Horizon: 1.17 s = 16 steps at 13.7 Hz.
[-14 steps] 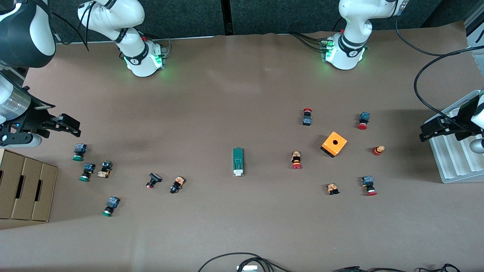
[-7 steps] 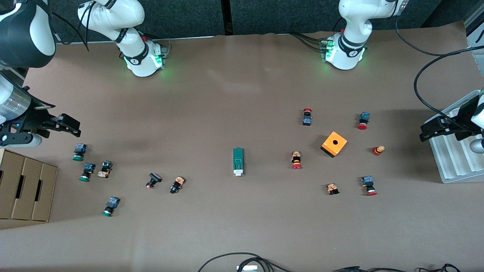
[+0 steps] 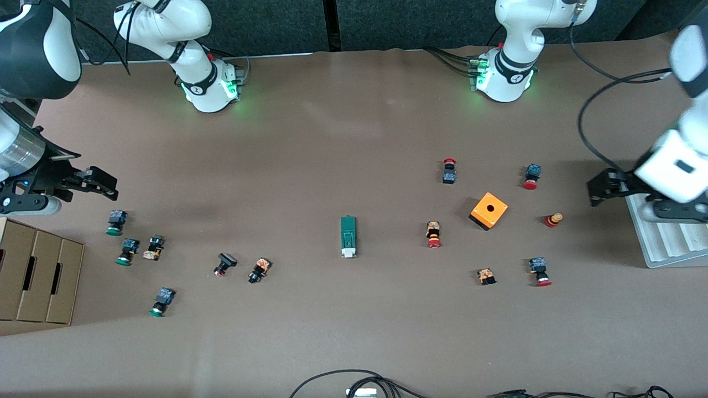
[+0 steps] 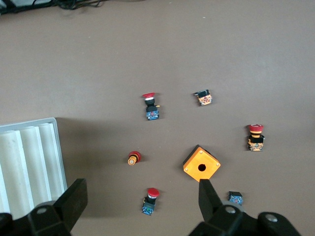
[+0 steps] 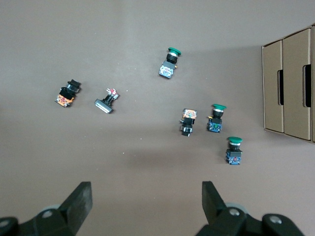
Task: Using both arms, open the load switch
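Note:
The load switch [image 3: 348,236], a narrow dark green block with a white end piece, lies flat near the middle of the table with neither gripper near it. It does not show in either wrist view. My left gripper [image 3: 600,188] hangs open and empty at the left arm's end of the table, beside the white tray. In the left wrist view, the left gripper [image 4: 141,189] has a red-capped push button [image 4: 150,201] on the table below it. My right gripper [image 3: 102,184] waits open and empty at the right arm's end; the right gripper [image 5: 146,191] is over bare table.
An orange cube with a hole [image 3: 489,210] sits among several red-capped push buttons [image 3: 433,234]. Green-capped buttons [image 3: 116,222] lie near the right gripper. A white ridged tray [image 3: 664,243] and cardboard boxes [image 3: 36,273] stand at the table's two ends. Cables [image 3: 354,381] lie along the front edge.
The left arm has swung its wrist and carried its gripper a little off the tray, toward the table's middle. The right arm and the load switch have not moved.

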Available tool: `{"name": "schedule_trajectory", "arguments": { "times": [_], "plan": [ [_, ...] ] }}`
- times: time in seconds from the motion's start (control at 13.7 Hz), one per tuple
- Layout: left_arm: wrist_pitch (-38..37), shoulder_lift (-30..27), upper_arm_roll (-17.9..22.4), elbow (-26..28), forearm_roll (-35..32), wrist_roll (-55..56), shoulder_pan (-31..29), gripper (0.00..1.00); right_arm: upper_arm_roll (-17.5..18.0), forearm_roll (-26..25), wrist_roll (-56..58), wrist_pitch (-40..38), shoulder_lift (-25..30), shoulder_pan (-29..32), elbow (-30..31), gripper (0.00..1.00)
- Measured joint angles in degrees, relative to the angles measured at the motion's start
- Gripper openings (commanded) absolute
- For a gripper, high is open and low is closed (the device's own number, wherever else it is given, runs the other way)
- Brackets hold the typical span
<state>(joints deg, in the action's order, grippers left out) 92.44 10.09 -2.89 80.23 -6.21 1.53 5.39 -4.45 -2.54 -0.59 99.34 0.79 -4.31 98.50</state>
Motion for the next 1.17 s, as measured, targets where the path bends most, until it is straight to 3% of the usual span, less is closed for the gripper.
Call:
{"name": "schedule_trajectory", "arguments": {
  "times": [0.81, 1.17],
  "plan": [
    [2.6, 3.0, -0.1, 0.1, -0.6, 0.1, 6.9, 1.00, 0.0, 0.0, 0.0, 0.0, 0.0, 0.0, 0.0, 0.99],
    [9.9, 2.6, -0.1, -0.1, -0.6, 2.5, 13.0, 1.00, 0.0, 0.0, 0.0, 0.0, 0.0, 0.0, 0.0, 0.99]
  ]
}}
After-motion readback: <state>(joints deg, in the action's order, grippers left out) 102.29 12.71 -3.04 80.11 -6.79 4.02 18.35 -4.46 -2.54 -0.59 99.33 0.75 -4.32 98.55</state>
